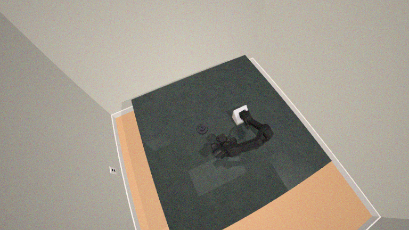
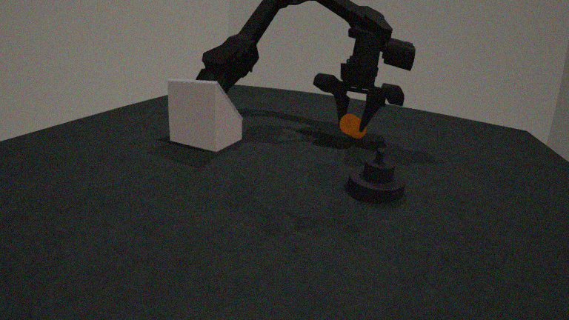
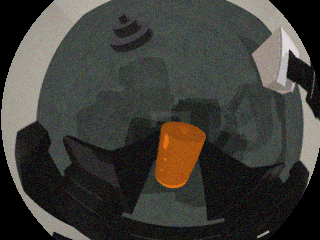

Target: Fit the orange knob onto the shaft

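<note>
The orange knob [image 2: 349, 124] [image 3: 179, 156] is held between the two fingers of my gripper [image 2: 352, 126] [image 3: 179, 139], which is shut on it. In the exterior view the knob is tilted over, its axis well away from upright, and hangs above the table. The round pedestal [image 1: 198, 131] [image 2: 373, 189] [image 3: 134, 41] is dark and stepped, with the thin dark shaft [image 2: 379, 156] [image 3: 123, 18] upright at its centre. The knob is apart from the shaft, up and to its left in the exterior view. The flat sides of hole and shaft are not visible.
A white block [image 1: 238, 116] [image 2: 193, 112] [image 3: 269, 59] with a sloped face stands beside the arm's base. The dark table [image 1: 217, 85] [image 2: 167, 236] carries the arm's shadows and a paler rectangular patch [image 1: 211, 178].
</note>
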`<state>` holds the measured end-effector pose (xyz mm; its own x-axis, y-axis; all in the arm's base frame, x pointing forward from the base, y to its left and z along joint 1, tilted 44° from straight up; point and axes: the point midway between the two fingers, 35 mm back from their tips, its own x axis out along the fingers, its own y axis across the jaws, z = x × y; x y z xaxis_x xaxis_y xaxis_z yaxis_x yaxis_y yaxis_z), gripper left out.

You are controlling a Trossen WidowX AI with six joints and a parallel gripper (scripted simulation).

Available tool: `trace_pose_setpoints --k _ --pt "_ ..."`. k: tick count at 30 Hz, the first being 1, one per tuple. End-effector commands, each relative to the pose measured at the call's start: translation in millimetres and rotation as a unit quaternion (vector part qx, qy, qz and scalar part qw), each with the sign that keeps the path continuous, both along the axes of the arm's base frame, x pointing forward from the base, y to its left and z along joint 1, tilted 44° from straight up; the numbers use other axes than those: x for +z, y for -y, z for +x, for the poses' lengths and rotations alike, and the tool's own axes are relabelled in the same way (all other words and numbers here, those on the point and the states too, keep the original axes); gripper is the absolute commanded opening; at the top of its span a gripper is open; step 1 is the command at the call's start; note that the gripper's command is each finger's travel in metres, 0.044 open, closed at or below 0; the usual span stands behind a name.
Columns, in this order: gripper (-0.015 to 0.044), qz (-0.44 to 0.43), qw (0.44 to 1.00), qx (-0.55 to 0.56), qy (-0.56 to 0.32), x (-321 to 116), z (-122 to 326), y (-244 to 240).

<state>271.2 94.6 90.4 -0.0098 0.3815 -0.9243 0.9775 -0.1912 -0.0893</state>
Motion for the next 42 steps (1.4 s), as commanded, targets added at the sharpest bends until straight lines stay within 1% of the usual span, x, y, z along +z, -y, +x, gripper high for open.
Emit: trace_pose_setpoints --k 1,19,38,42 --pt "0.018 -0.038 0.999 0.003 -0.006 5 2 -2" --pt "0.018 -0.188 0.981 0.017 -0.035 22 5 -14" --pt "0.018 -0.341 0.937 0.032 -0.064 35 9 -31" --pt "0.018 -0.349 0.934 0.034 -0.067 38 10 -33"
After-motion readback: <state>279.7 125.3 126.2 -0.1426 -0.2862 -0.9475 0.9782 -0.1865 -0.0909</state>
